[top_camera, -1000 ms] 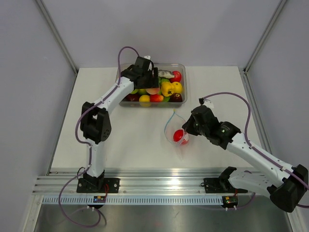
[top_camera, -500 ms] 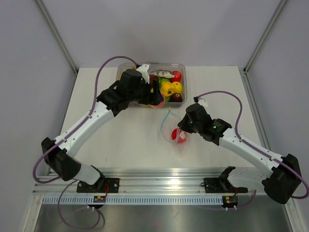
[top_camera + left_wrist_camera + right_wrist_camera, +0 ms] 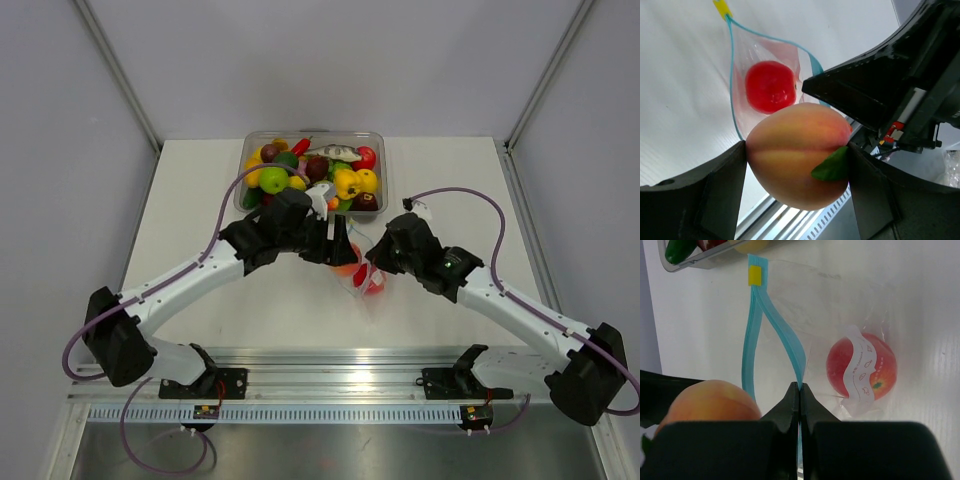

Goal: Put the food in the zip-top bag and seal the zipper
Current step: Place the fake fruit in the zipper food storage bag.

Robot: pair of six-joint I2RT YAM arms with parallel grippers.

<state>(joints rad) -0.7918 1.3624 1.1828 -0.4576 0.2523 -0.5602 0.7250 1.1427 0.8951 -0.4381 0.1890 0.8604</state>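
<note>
My left gripper (image 3: pixel 797 167) is shut on a peach (image 3: pixel 797 150), an orange-pink toy fruit with a green leaf, and holds it just above the mouth of the zip-top bag (image 3: pixel 742 107). From above, the peach (image 3: pixel 346 263) hangs at the bag (image 3: pixel 366 290). A red fruit (image 3: pixel 861 371) lies inside the bag (image 3: pixel 840 305). My right gripper (image 3: pixel 799 388) is shut on one lip of the teal zipper (image 3: pixel 790 347). The other lip (image 3: pixel 747 355) bows away, so the mouth gapes. A yellow tab (image 3: pixel 755 275) marks the zipper's far end.
A clear rigid tub (image 3: pixel 380 175) with several toy fruits and vegetables, among them a green apple (image 3: pixel 273 180), stands at the back of the white table (image 3: pixel 190 230). Both arms meet over the table's middle. A metal rail (image 3: pixel 330 375) runs along the near edge.
The left arm has swung from the tub toward the near side, carrying the peach to the bag's mouth. The right gripper has kept its hold on the bag and shifted slightly left.
</note>
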